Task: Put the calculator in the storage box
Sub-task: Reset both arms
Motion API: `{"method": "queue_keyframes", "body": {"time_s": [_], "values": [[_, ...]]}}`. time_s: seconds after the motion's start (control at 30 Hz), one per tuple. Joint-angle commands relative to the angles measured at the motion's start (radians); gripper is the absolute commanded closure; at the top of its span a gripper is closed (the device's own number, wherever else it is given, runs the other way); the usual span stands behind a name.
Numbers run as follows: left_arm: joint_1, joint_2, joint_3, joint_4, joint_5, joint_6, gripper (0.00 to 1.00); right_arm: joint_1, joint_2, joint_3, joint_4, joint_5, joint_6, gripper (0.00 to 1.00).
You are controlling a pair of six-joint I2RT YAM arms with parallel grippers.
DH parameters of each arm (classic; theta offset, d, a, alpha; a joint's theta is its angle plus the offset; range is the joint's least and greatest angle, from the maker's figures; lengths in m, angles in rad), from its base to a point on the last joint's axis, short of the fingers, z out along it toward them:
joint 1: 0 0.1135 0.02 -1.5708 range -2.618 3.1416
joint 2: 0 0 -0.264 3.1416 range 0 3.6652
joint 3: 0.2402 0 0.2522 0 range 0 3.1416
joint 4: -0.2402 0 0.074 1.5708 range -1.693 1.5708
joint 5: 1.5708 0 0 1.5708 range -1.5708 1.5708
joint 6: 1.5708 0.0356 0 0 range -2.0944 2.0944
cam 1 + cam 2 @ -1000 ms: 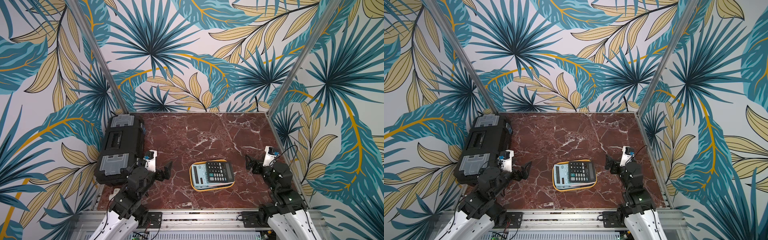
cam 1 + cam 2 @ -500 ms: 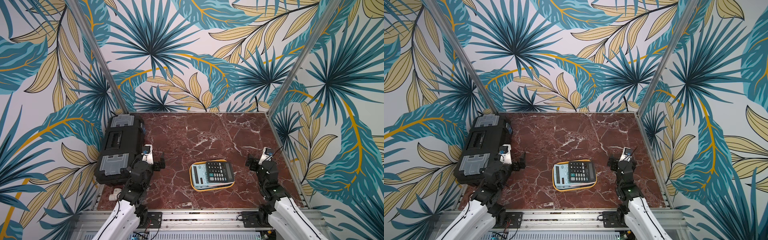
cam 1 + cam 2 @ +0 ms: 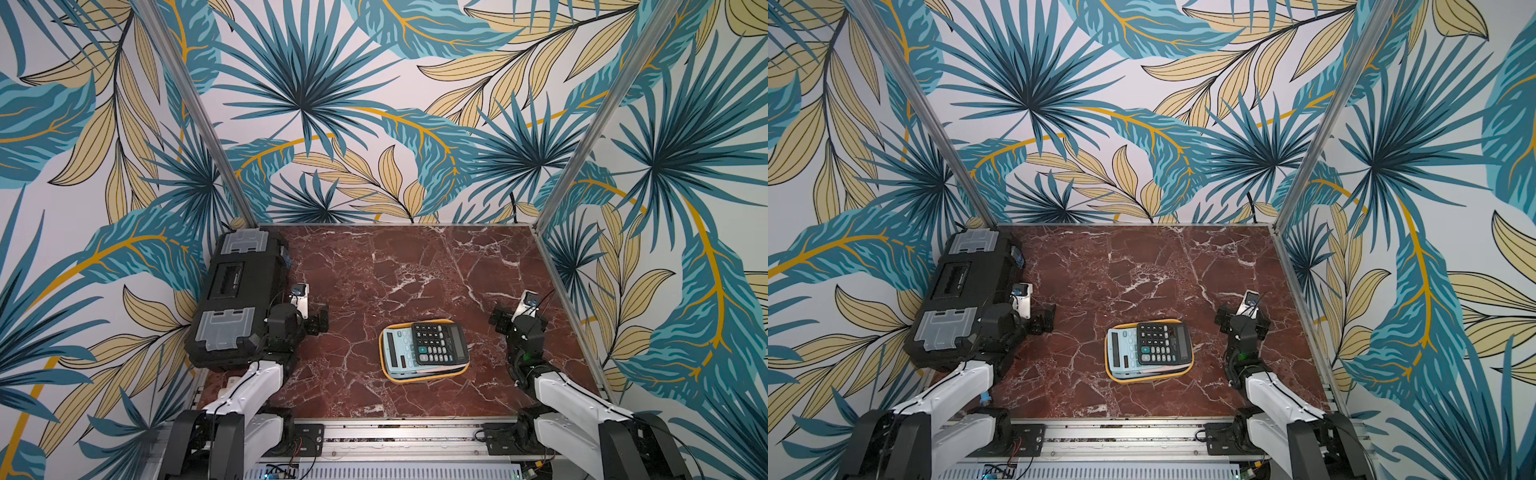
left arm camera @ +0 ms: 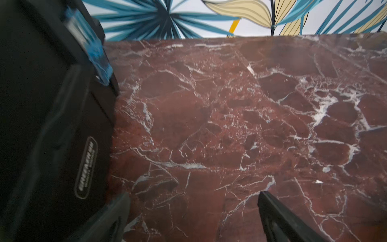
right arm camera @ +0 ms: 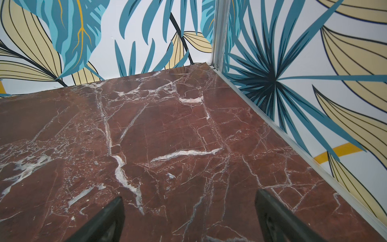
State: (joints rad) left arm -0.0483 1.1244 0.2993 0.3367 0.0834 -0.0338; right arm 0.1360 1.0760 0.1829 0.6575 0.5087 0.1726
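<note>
Black calculator (image 3: 438, 344) lying in yellow storage box (image 3: 415, 380) atop pale blue calculator (image 3: 397, 349), lower centre of both top views, left hand (image 4: 193, 193) and right hand (image 5: 188, 196) spread wide, both empty, over desk (image 3: 415, 270).

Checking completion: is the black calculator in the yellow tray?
In. The black calculator lies atop a blue calculator inside the tray.
</note>
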Motion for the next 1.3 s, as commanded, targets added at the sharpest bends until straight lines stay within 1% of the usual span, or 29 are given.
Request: {"method": "queue_keyframes", "body": {"time_s": [0.0,0.13,0.27,0.37,0.43,0.5,0.53,0.6,0.63,0.67,0.73,0.8,0.93,1.03,1.1,1.13,1.17,1.2,1.27], "values": [[0.030,0.038,0.046,0.135,0.024,0.016,0.00,-0.007,0.054,0.021,0.142,0.014,-0.039,0.00],[0.056,0.081,0.059,0.175,0.036,0.006,0.00,-0.010,0.123,0.042,0.204,0.000,-0.057,0.01],[0.092,0.045,-0.025,0.319,0.032,-0.025,0.00,-0.010,0.166,0.057,0.241,-0.017,-0.082,0.00],[0.116,0.030,-0.063,0.384,0.050,-0.045,0.00,-0.010,0.182,0.052,0.279,-0.026,-0.103,0.01],[0.122,0.044,-0.082,0.454,0.056,-0.047,0.00,-0.010,0.204,0.036,0.330,-0.032,-0.114,0.01],[0.124,0.098,-0.072,0.509,0.091,-0.035,0.00,-0.010,0.249,0.025,0.408,-0.034,-0.126,0.01],[0.125,0.126,-0.055,0.510,0.117,-0.023,0.00,-0.009,0.271,0.025,0.432,-0.036,-0.131,0.00],[0.123,0.159,0.009,0.426,0.194,0.023,0.00,-0.010,0.303,0.028,0.462,-0.053,-0.143,0.01],[0.122,0.176,0.021,0.431,0.224,0.035,0.00,-0.009,0.308,0.032,0.460,-0.061,-0.145,0.01],[0.122,0.185,0.036,0.414,0.234,0.050,0.00,-0.009,0.312,0.038,0.451,-0.069,-0.148,0.00],[0.123,0.203,0.037,0.442,0.231,0.062,0.00,-0.010,0.328,0.054,0.438,-0.082,-0.151,0.01],[0.122,0.247,0.015,0.533,0.226,0.070,0.00,-0.010,0.364,0.068,0.447,-0.080,-0.153,0.00],[0.122,0.292,0.035,0.540,0.236,0.082,0.00,-0.010,0.435,0.096,0.457,-0.108,-0.169,0.01],[0.120,0.338,0.052,0.554,0.196,0.070,0.00,-0.010,0.431,0.116,0.411,-0.120,-0.170,0.00],[0.088,0.351,0.082,0.493,0.133,0.095,0.00,-0.010,0.441,0.132,0.393,-0.132,-0.179,0.01],[0.071,0.382,0.096,0.496,0.118,0.106,0.00,-0.010,0.440,0.148,0.362,-0.135,-0.179,0.00],[0.059,0.407,0.091,0.543,0.101,0.112,0.00,-0.012,0.437,0.174,0.307,-0.143,-0.173,0.01],[0.056,0.407,0.085,0.545,0.086,0.112,0.00,-0.025,0.440,0.187,0.285,-0.162,-0.168,0.01],[0.049,0.392,0.102,0.489,0.071,0.115,0.00,-0.040,0.437,0.200,0.253,-0.185,-0.155,0.00]]}}
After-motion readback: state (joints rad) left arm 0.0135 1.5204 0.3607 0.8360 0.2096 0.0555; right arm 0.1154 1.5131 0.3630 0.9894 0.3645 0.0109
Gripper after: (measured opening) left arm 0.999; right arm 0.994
